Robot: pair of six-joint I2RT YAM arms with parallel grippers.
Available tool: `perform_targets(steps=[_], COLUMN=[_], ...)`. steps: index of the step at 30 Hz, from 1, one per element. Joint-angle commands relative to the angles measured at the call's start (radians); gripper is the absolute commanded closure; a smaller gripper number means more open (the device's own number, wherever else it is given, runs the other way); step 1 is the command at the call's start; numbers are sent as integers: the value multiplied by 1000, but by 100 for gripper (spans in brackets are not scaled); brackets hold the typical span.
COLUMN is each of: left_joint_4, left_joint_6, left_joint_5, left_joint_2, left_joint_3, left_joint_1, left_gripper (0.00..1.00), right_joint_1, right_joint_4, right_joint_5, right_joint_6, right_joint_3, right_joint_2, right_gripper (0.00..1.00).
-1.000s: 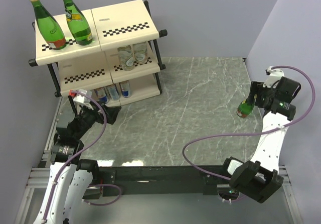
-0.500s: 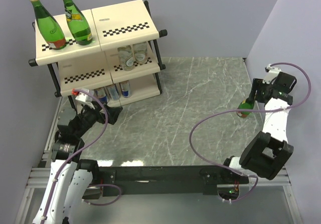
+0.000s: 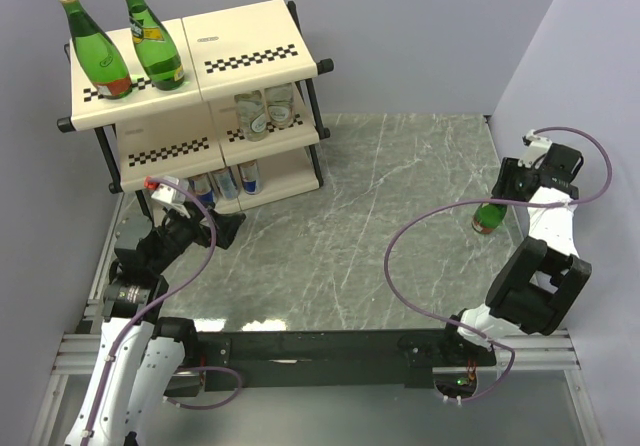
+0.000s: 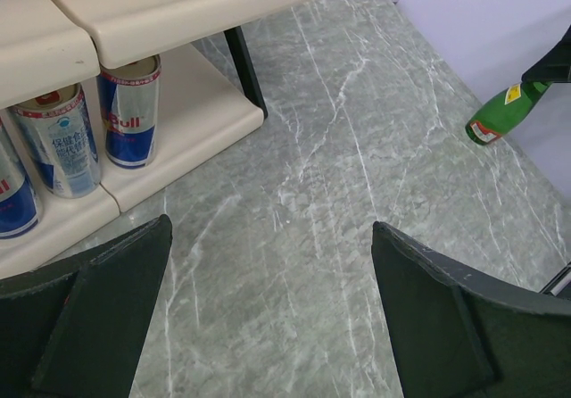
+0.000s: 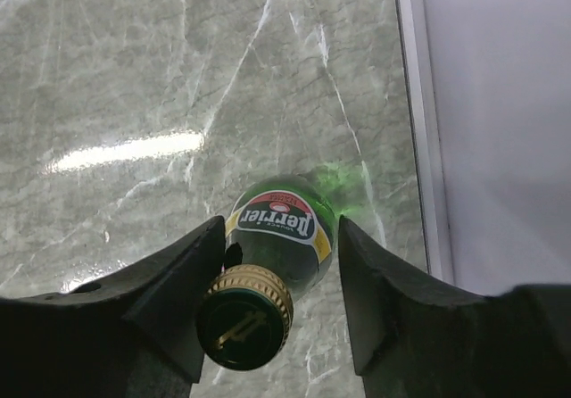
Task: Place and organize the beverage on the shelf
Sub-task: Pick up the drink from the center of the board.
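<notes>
Perrier bottle (image 5: 277, 221), green glass with a gold cap, stands between the jaws of your right tool (image 5: 278, 237): one finger lies along each side of the neck and shoulder, close to the glass. Whether they are already pinching it or only framing it, the views don't settle, so treat the grasp as unconfirmed. The bottle's base looks to be down on the bench (image 3: 380, 216), at the far right, just beside the wall (image 3: 570, 76) and well apart from the shelf (image 3: 255, 31). Your left tool (image 4: 270, 228) is released, jaws spread wide with nothing between them, hovering well above the bench just in front of the shelf's bottom tier. On the shelf the rest of the drinks are placed. Two matching green bottles (image 3: 95, 46) stand on the left panel of the top tier, two short clear bottles (image 3: 265, 111) are on the middle tier, and three blue-silver cans (image 4: 129, 121) stand in a row on the bottom tier. That puts you close to the end, with this one bottle as the last item out. What is left, as I judge it, is to secure the grip, lift, and carry the bottle across the bench to the top tier beside its two mates. Since the shelf is on the far left, a handover to the left tool may be needed.
</notes>
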Motion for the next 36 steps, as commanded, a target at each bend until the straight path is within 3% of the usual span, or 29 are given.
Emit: perform_targets(steps=[1,6,20,27,29,30,33,36], left_joint_4=[45,48,51,54,55,55,61,101], left_joint_6=[18,15,14,12,12,12,11,-12], left_joint_5=[29,37,55,67,71,72,81,106], left_joint_2=[-4,-2,4,7,6,6,7,9], left_joint_3=[-5,-6,-8,-8,-9,-9,-11,-23], left_joint_1=[0,0,0,0,0,0,0,0], left_gripper=[1,1,1,1,1,0,1,1], right_joint_1=[-7,-6,5,10,11,13,14,16], right_joint_4=[64,75,86,86,84,83,75,61], right_joint_5=[-15,-12,-17,-26,-29,-29,-37,-58], right_joint_6=[9,9,9,6,2,0,-7,-14], right_joint_3=[33,25,13,5,7,7,5,-1], right_joint_2=[-3,-9,-48,-71,-80,-84,-109,-158], right_gripper=[43,47,47,62,74,86,100,100])
